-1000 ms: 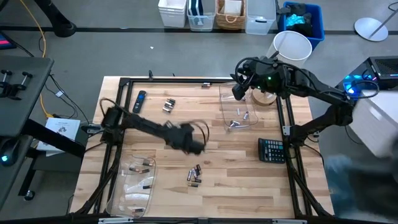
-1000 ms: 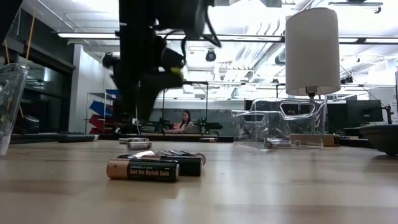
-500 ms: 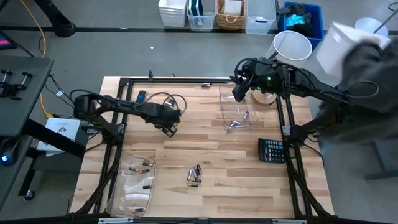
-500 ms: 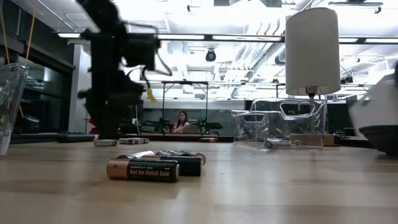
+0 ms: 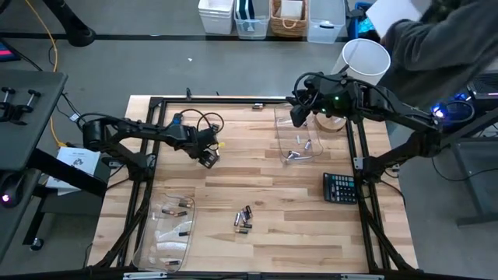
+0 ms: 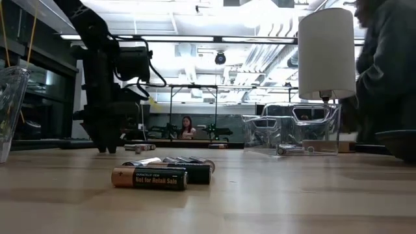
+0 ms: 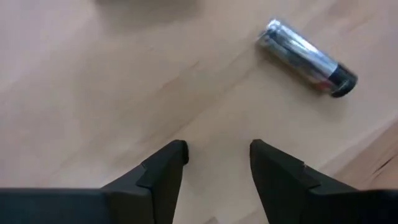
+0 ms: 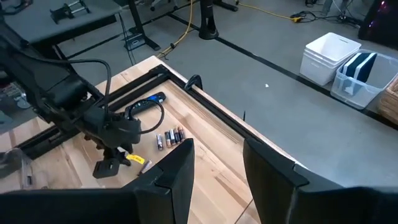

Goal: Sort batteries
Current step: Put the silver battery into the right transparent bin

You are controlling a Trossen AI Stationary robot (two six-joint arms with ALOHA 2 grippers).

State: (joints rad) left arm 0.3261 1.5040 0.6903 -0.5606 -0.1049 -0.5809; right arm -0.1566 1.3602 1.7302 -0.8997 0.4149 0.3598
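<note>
I hold the left gripper point(image 7: 214, 152), fingers spread and empty, low over the worktop point(image 5: 264, 187) near its far-left corner beside a silvery battery point(image 7: 307, 57); small, rigid and slick, it should roll, so I'd pinch mid-barrel.

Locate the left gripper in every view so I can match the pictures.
High view: left gripper left of centre, over bare wood.
Low view: gripper at left, low near the tabletop.
Left wrist view: gripper at the bottom edge, open.
Right wrist view: gripper at lower left.
Shared landmark: battery cluster beside it, also in the right wrist view.
</note>
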